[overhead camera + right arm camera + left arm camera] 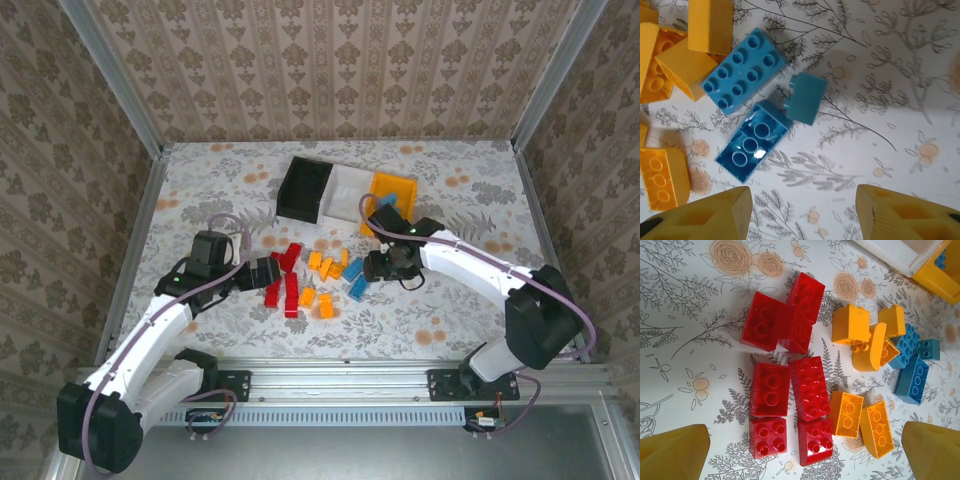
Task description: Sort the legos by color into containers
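Observation:
The legos lie in a loose patch mid-table: red ones, orange ones and blue ones. My left gripper hovers open over several red bricks, with orange bricks to their right. My right gripper is open above bare cloth, nothing between its fingers. Just beyond it lie an upturned blue brick, a studded blue brick and a small teal one. The containers stand behind: black, white, orange-yellow.
The floral tablecloth runs to metal frame posts and wallpapered walls on three sides. Something blue shows inside the orange-yellow bin's corner. The right arm reaches in front of that bin.

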Motion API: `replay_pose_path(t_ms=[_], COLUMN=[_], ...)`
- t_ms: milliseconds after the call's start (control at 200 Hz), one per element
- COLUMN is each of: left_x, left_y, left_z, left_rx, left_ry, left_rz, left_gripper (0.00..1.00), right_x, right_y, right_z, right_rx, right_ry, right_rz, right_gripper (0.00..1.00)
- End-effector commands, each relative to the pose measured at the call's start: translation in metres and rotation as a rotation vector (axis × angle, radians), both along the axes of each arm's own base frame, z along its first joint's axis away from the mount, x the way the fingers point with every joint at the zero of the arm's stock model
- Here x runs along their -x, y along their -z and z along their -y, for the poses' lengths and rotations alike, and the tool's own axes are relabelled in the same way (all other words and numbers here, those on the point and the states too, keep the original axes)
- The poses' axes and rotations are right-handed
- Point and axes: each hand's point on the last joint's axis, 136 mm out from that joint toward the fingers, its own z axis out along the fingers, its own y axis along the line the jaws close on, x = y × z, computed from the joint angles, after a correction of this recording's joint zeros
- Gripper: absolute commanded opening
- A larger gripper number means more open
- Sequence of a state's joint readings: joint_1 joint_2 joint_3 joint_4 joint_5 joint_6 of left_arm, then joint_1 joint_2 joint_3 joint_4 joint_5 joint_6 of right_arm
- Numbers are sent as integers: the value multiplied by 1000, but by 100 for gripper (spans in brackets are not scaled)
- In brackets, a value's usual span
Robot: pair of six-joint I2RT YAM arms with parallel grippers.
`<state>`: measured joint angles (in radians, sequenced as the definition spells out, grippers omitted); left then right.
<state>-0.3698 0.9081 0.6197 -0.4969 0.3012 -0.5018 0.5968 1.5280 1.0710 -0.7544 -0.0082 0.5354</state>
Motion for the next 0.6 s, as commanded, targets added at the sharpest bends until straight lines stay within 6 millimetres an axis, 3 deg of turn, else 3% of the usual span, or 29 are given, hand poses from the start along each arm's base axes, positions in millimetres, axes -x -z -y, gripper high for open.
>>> replay_pose_path(t_ms=[0, 210, 595], left_x=[3, 6, 6], left_y=[1, 2, 8], left_z=[3, -1, -3], left_rx=[14, -5, -20], left_ry=[7, 5, 10], left_rz=[-5, -2, -14], left_gripper=[100, 100, 100], right_x=[-19, -36, -42], right_y=[3, 18, 48], right_z=[-14, -19, -11], right_rx=[-17, 41, 82], right_ry=[22, 11, 33], right_rz=[21, -6, -51], right_gripper=[59, 55, 49])
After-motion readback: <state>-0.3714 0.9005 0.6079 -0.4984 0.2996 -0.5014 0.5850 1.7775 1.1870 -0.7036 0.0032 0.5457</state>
